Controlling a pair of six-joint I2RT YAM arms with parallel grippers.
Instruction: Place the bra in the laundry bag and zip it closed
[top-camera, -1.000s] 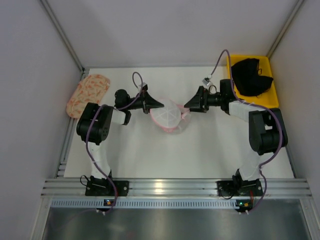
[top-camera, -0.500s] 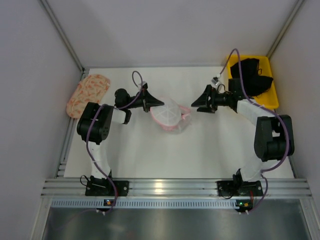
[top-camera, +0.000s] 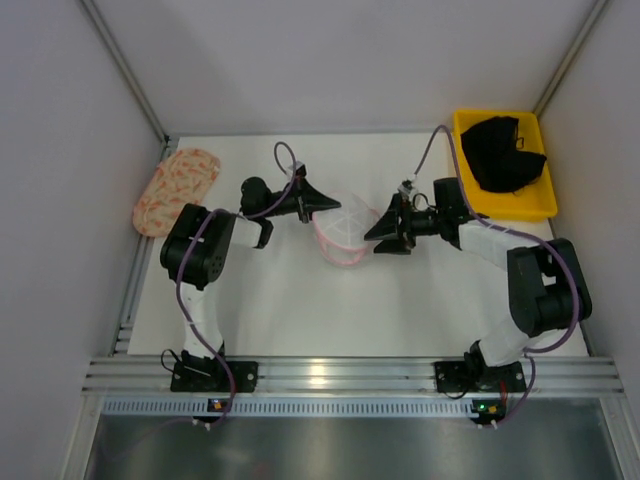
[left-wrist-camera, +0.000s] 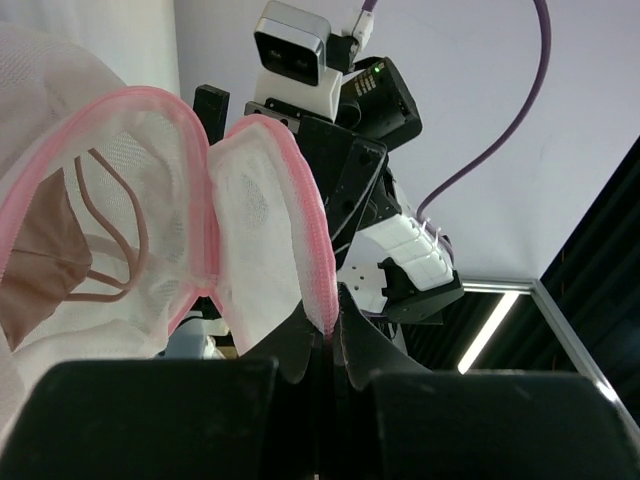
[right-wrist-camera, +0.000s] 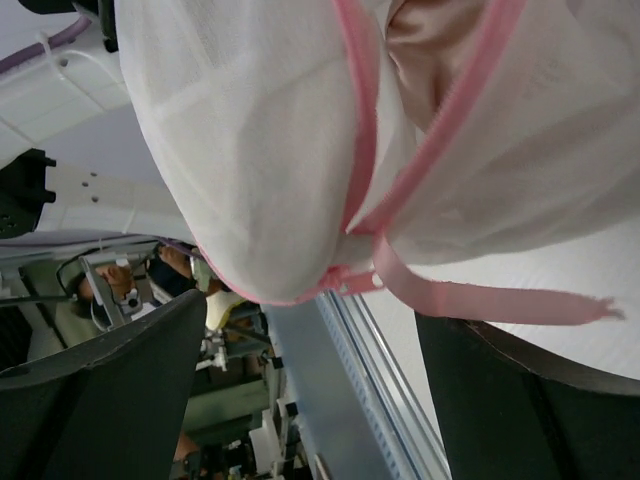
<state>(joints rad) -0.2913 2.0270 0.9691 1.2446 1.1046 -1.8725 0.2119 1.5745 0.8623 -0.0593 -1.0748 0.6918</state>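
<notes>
The laundry bag (top-camera: 345, 232) is a round white mesh pouch with a pink zip rim, held up at the table's middle. My left gripper (top-camera: 322, 205) is shut on its pink rim (left-wrist-camera: 318, 290), pinched between the fingertips (left-wrist-camera: 352, 345). The bra (left-wrist-camera: 40, 270) shows through the bag's open mouth, and its thin straps (left-wrist-camera: 110, 230) loop beside it. My right gripper (top-camera: 378, 232) stands open just right of the bag. In the right wrist view its fingers (right-wrist-camera: 120, 390) lie either side of the bag's lower edge (right-wrist-camera: 260, 130). A pink zip tape (right-wrist-camera: 480, 300) trails between them, and the bra (right-wrist-camera: 430, 50) shows above.
A yellow bin (top-camera: 540, 205) holding a black garment (top-camera: 505, 150) sits at the back right. A peach patterned oval fabric piece (top-camera: 176, 188) lies at the back left, against the wall. Side walls close in on both edges.
My right gripper moved a little to the right, then came back left, close against the bag. My left gripper and the bag shifted a little to the right.
</notes>
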